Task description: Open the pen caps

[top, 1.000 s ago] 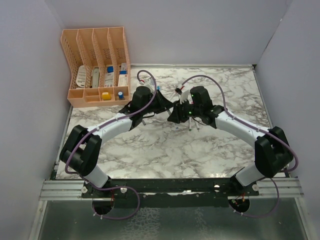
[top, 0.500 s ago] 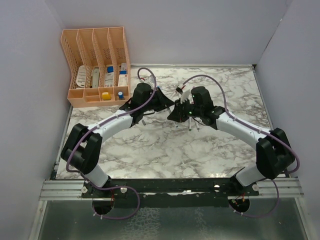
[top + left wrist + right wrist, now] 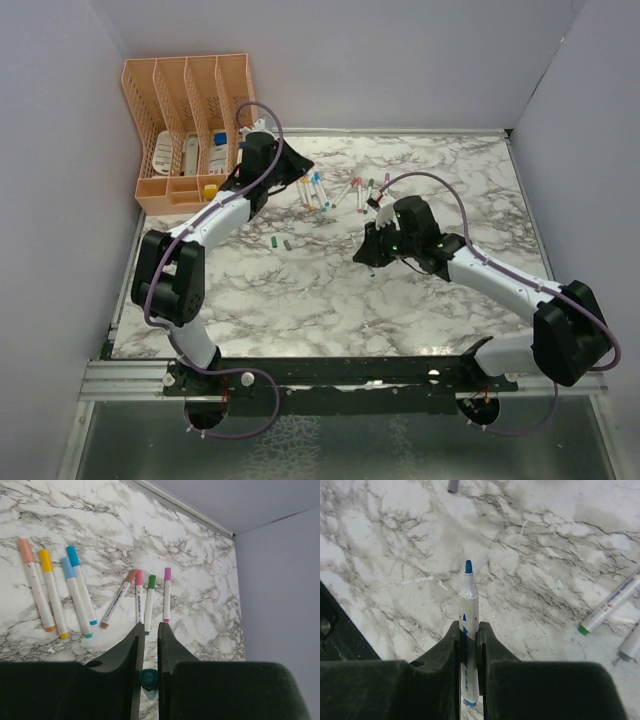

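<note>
Your L claw (image 3: 148, 626) is squeezed nearly together w/ a teal cap (image 3: 148, 678) pinched between the fingers. It's held up off the counter (image 3: 330, 300) near the middle at the back, by the row of pens.

Your R claw (image 3: 468, 625) is clamped on a white pen (image 3: 468, 597) around mid-counter. The blue tip is bare and points away from the wrist, down toward the marble. The tip isn't touching, tbh.

The two claws are well apart.

Two loose caps (image 3: 276, 241) lie side by side on the counter between the arms, one greenish, one grey.

Eight more pens (image 3: 80, 592) lie in a rough row toward the back. There's four on the left (peach, yellow, lt blue, blue) and four on the right (brown, pink, green, purple). Their caps are on afaict.
</note>
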